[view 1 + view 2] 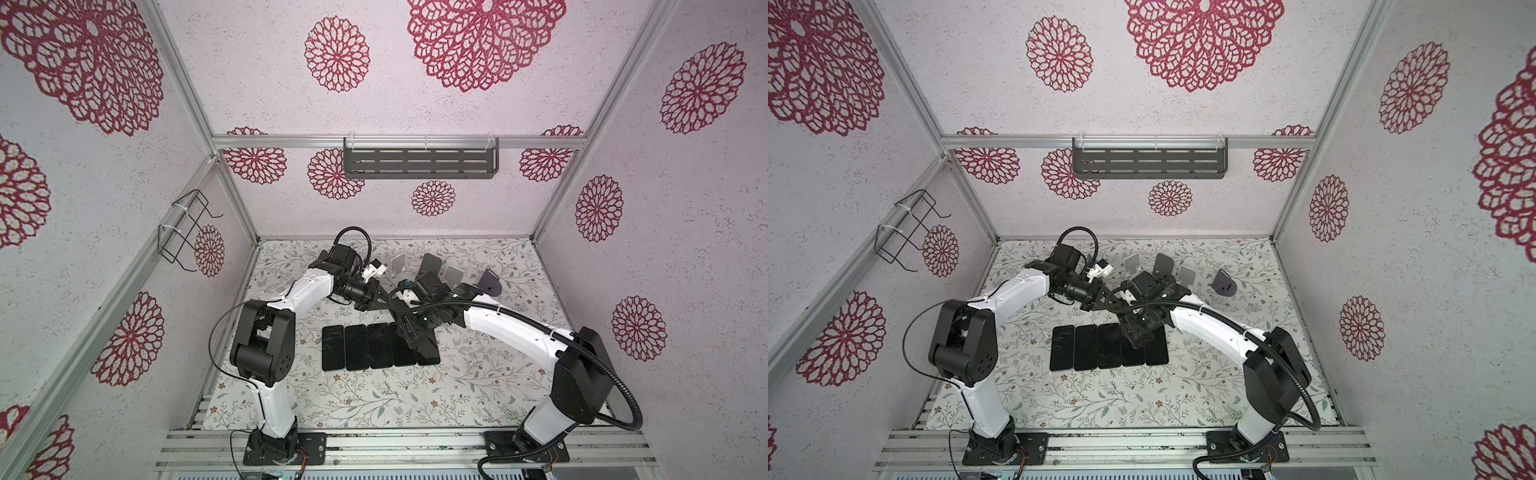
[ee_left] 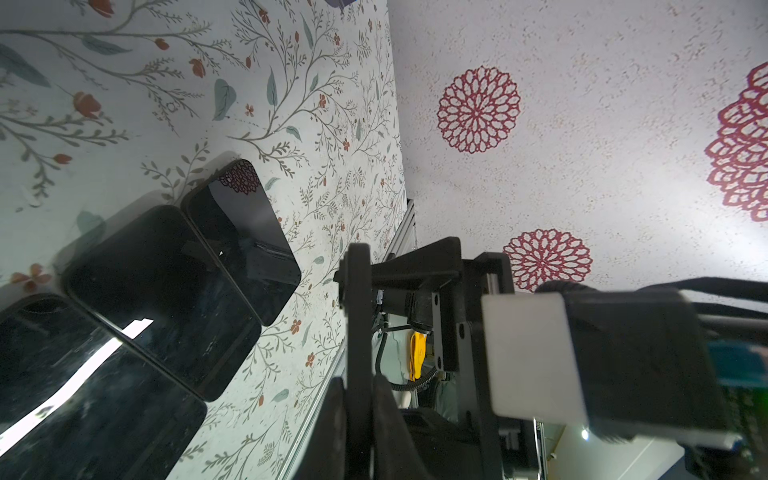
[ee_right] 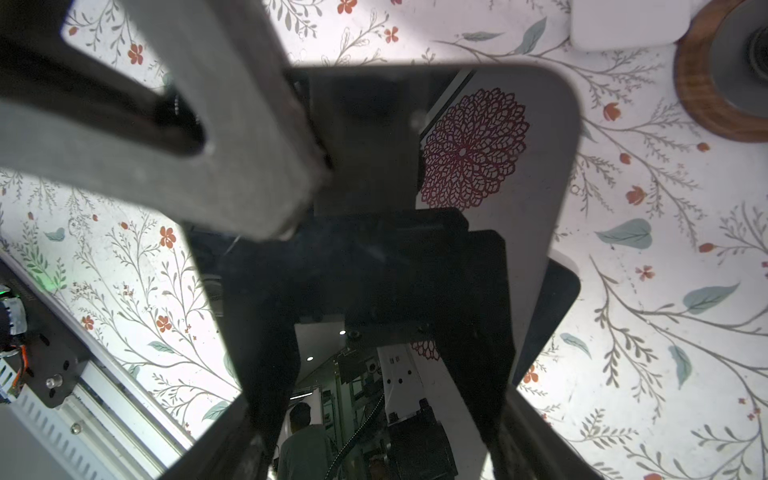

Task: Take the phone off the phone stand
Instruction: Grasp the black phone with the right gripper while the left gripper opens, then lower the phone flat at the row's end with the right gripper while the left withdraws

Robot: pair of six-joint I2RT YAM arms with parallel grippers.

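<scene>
Five glossy black phones [image 1: 357,347] with rounded corners lie flat, side by side, at the centre of my matte, floral-printed desk [image 1: 374,399]. My right end effector [image 1: 409,337] hangs over the row's right end. In the right wrist view its dark fingers stand apart on either side of one phone [image 3: 478,166], whose mirror-like screen fills mid-frame, but I cannot tell whether they pinch it. My left end effector [image 1: 376,298], closed on that phone's edge, hovers just up-left of my right one. Thin plate-shaped phone stands [image 1: 398,262], silver, black and purple-grey, sit above centre.
</scene>
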